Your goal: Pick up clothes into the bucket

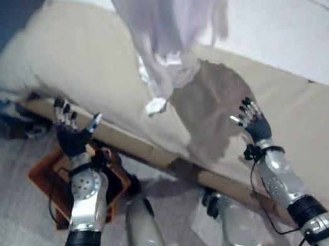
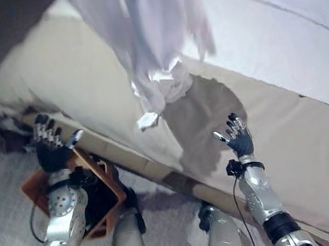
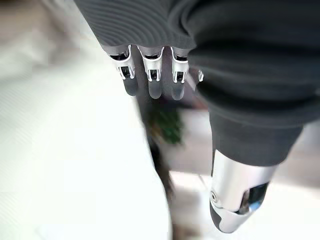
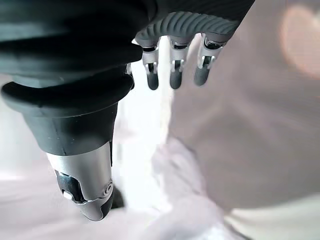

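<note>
White garment [image 1: 160,28] seen hanging over beige bed [image 1: 319,134], long axis near vertical, lower end with crumpled tip pointing down toward bed edge. What holds its top is not shown. Garment placed ahead of and between both hands, above them; right hand [image 1: 252,121] judged slightly nearer. Left hand [image 1: 71,130] raised above orange bucket [image 1: 44,182] on floor. Both hands held spread, nothing gripped.

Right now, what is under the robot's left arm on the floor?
An orange bucket stands on the floor beside the beige bed. The arm covers most of its dark inside, so its contents cannot be seen.
</note>
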